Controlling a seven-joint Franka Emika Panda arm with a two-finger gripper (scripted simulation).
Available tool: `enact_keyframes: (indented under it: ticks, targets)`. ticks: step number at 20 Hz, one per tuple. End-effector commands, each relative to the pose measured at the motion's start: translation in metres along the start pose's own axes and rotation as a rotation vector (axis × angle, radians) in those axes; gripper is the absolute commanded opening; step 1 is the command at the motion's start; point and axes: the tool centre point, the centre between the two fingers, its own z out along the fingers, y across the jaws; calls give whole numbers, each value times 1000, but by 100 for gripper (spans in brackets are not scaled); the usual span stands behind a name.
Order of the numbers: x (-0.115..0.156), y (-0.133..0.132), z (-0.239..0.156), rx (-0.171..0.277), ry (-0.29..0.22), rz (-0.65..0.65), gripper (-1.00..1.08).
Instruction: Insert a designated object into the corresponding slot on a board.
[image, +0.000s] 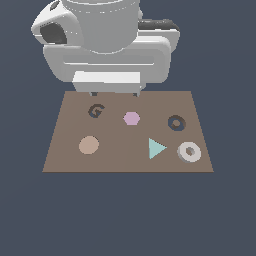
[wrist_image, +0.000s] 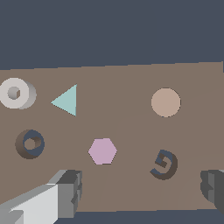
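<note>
Against a plain slate-blue background, the brown board (image: 128, 160) lies flat, with the pale ring (image: 189, 151) resting on it near a corner, just beside the dark ring-shaped slot (image: 176, 123) and the teal triangle (image: 156, 148). The arm's gripper (image: 114, 93) hovers over the opposite edge, fingers (wrist_image: 70, 192) spread wide, holding nothing

Lighting: even, soft, moderately bright; no glare noted. Shading seen inside the slot (image: 176, 123). Render sharp; no blur or edge distortion observed.

Simulated scene: flat slate-blue void, brown board (image: 128, 160), untextured renders.
</note>
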Motion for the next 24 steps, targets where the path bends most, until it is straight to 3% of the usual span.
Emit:
enact_keyframes:
  ticks: [1, 11, 24]
  targets:
    - [0, 0, 0, 0, 0, 0, 100]
    - [8, -28, 18, -1, -3, 16, 100]
    - [43, -127, 83, -8, -13, 73, 100]
